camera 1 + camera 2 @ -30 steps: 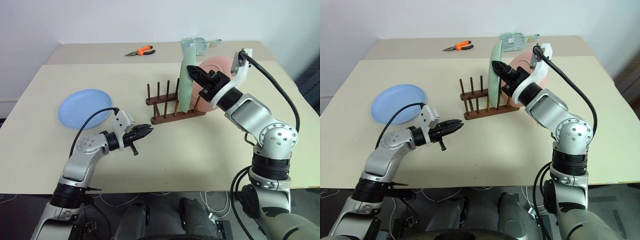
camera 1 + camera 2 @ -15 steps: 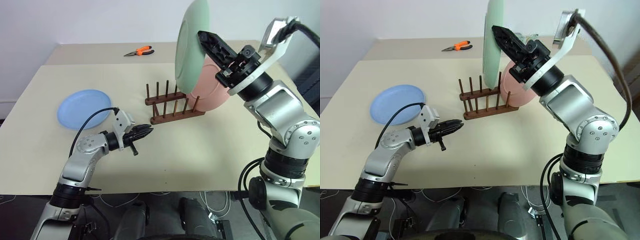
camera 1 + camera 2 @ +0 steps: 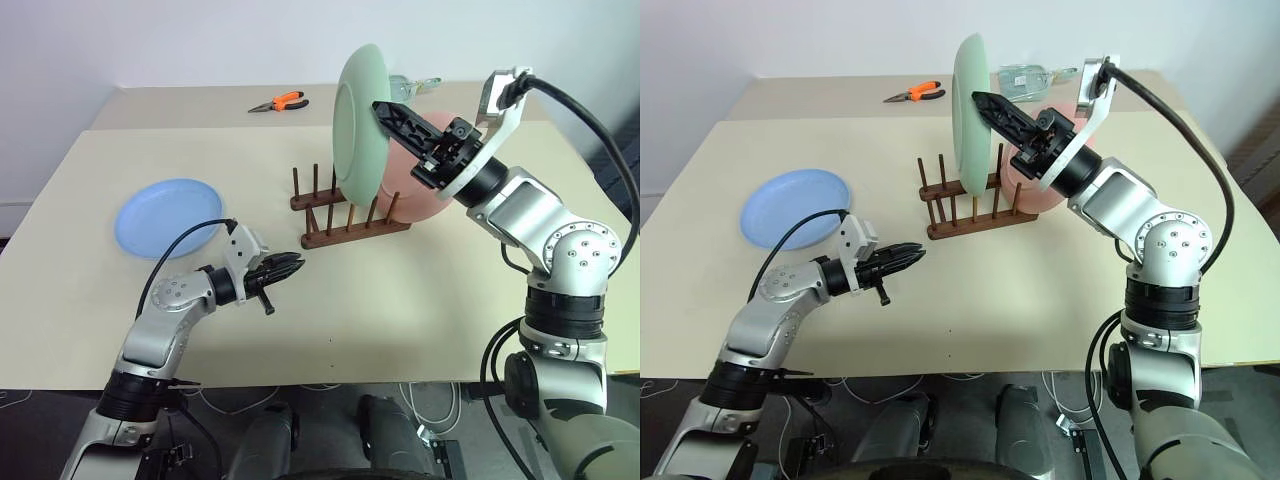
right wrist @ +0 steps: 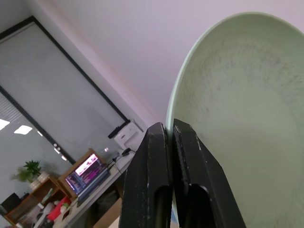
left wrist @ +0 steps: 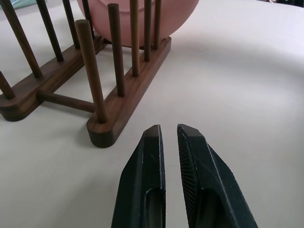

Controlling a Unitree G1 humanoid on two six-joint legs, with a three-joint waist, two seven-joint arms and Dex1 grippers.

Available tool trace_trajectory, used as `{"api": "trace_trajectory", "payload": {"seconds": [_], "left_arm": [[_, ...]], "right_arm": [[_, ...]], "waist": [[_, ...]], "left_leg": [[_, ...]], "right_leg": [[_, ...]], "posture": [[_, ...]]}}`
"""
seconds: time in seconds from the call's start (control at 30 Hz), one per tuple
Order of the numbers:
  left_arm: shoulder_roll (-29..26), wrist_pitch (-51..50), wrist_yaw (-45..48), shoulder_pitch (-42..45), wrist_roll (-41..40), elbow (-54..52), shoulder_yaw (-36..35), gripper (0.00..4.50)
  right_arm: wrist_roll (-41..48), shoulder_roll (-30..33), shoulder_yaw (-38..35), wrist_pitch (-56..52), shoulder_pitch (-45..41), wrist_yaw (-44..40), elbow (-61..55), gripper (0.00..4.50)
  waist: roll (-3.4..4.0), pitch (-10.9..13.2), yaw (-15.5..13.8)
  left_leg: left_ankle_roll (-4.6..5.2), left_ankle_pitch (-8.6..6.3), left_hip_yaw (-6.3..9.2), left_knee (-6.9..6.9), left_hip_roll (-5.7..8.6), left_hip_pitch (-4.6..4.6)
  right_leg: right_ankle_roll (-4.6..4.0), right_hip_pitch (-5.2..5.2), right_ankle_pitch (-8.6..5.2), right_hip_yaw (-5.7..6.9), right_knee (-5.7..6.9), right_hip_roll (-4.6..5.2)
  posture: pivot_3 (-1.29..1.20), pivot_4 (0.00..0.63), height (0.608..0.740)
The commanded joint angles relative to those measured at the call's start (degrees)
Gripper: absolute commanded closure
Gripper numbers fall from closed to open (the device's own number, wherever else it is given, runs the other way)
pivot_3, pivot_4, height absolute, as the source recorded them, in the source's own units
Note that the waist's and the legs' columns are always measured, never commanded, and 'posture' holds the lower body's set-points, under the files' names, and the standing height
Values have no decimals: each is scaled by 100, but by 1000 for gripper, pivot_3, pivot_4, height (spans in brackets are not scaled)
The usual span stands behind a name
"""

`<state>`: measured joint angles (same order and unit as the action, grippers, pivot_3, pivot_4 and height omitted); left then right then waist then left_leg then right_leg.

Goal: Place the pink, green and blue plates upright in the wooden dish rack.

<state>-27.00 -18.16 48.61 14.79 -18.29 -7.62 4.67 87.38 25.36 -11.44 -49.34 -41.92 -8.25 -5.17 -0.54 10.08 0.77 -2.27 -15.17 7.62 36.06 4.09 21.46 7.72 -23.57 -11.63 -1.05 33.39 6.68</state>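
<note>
My right gripper (image 3: 381, 108) is shut on the rim of the green plate (image 3: 358, 122), holding it upright and tilted over the wooden dish rack (image 3: 345, 222). The plate's lower edge hangs near the peg tops. The right wrist view has the same rim pinched between the fingers (image 4: 156, 142). The pink plate (image 3: 420, 185) stands upright in the rack's right end. The blue plate (image 3: 168, 218) lies flat on the table at the left. My left gripper (image 3: 296, 265) is shut and empty, low over the table just in front of the rack's left end (image 5: 102, 128).
Orange-handled pliers (image 3: 281, 102) lie on the far table, and a clear plastic packet (image 3: 418, 86) sits behind the green plate. The tables' seam (image 3: 200, 128) runs across the back. Several rack pegs (image 5: 90, 61) left of the pink plate hold nothing.
My right arm lifted the green plate from edge-on at the rack to high above it, then brought it back down a little and turned its face toward me. The left arm stayed still.
</note>
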Motion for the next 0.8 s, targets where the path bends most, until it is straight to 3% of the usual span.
{"api": "trace_trajectory", "payload": {"seconds": [0.03, 0.47, 0.57, 0.63, 0.7, 0.73, 0.8], "left_arm": [[-49, 39, 5, -31, -118, -244, -140, 4012], [-48, 28, -28, -90, -111, -287, -90, 4012], [-70, -72, -2, -115, -182, -320, -110, 4012], [-74, -277, -5, -90, -310, -317, -161, 4012], [-67, -379, -41, -36, -374, -298, -213, 3115], [-75, -394, -61, -15, -369, -294, -219, 2663], [-94, -242, -169, 41, -154, -194, -191, 1711]], "right_arm": [[-291, -18, 6, -49, -300, -374, 231, 4448], [-1423, -156, -129, -144, -778, -1380, 1616, 4448], [-1530, -143, -211, -174, -767, -1511, 1606, 3569], [-1808, -56, -182, -40, -722, -1604, 1406, 2586], [-2362, 122, 19, 195, -637, -1745, 1059, 1439], [-2668, 224, 130, 362, -561, -1862, 799, 1080], [-3015, 366, 146, 606, -430, -1993, 356, 1071]], "waist": [[0, 0, 0], [1, 0, 6], [1, 0, 5], [1, 0, 5], [1, 1, 5], [1, 1, 0], [1, 1, -3]], "left_leg": [[0, 0, 0, 0, 0, 0], [0, 0, -1, -2, 2, 0], [0, 0, -1, -2, 2, 0], [0, 0, -1, -1, 2, 0], [0, 0, -1, 0, 3, 0], [0, 0, -1, 0, 3, 1], [0, 0, 0, -1, 3, 3]], "right_leg": [[2, 0, 1, 0, 0, 0], [10, -1, 6, 0, 0, 0], [11, -1, 6, 0, 0, 0], [11, -1, 6, 0, 0, 0], [11, -1, 6, 0, 1, 0], [11, -1, 6, 0, 0, 0], [13, -2, 5, 2, -1, 0]], "posture": [[0, 150, 740], [0, 150, 740], [0, 150, 740], [0, 150, 740], [0, 150, 740], [0, 150, 740], [0, 150, 740]]}}
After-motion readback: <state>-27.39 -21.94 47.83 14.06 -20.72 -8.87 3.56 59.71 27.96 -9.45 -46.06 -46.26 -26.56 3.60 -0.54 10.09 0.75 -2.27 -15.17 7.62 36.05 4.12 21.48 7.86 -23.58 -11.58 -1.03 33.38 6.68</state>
